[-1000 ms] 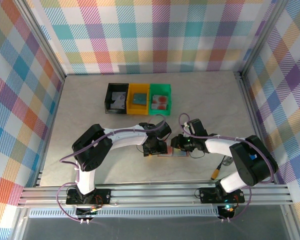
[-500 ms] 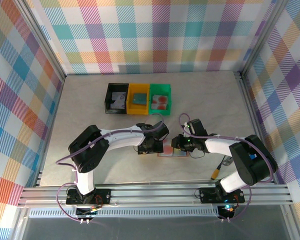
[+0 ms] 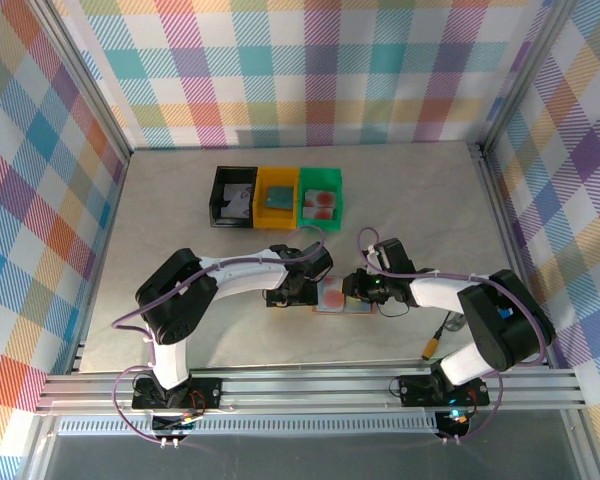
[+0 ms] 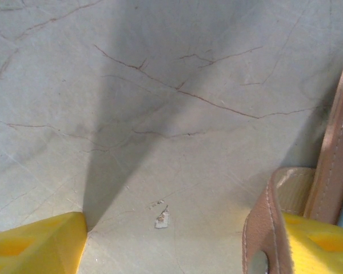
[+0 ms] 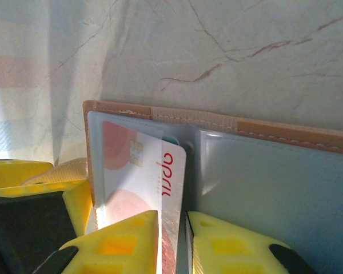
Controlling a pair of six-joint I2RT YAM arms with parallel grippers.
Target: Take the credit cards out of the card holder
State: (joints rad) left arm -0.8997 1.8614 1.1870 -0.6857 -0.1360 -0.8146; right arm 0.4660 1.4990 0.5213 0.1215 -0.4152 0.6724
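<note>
Right pincer (image 5: 172, 220): closing on the lower edge of the credit card (image 5: 138, 162), which is pale with red-orange spots. The grip is judged to be meant for drawing the card out of its pocket.
Credit card: seated partly in the left inner pocket and slightly tilted. A teal edge (image 5: 171, 139) is seen behind its top corner.
Left pincer (image 4: 177, 242): held wide apart, with nothing gripped between the fingers. The brown strap (image 4: 263, 222) is draped over the finger nearest the holder, presumably so that the holder is braced against the pull.
Card holder (image 5: 257, 182): laid open and flat on the surface between the two pincers, with the grey-blue pockets turned up and framed by a brown stitched rim.
Surface (image 4: 160, 103): pale and stone-patterned with thin brown veins. A small pale fleck (image 4: 162, 217) is seen near the left pincer.
Bins: a black bin (image 3: 217, 200), a yellow bin (image 3: 262, 196) and a green bin (image 3: 341, 196) are set touching in a row, well behind the holder. Something flat is seen inside each.
Room: the surface is enclosed by plaid panels (image 3: 330, 70), and the arms are bolted to an aluminium rail (image 3: 310, 385) at the near edge.
</note>
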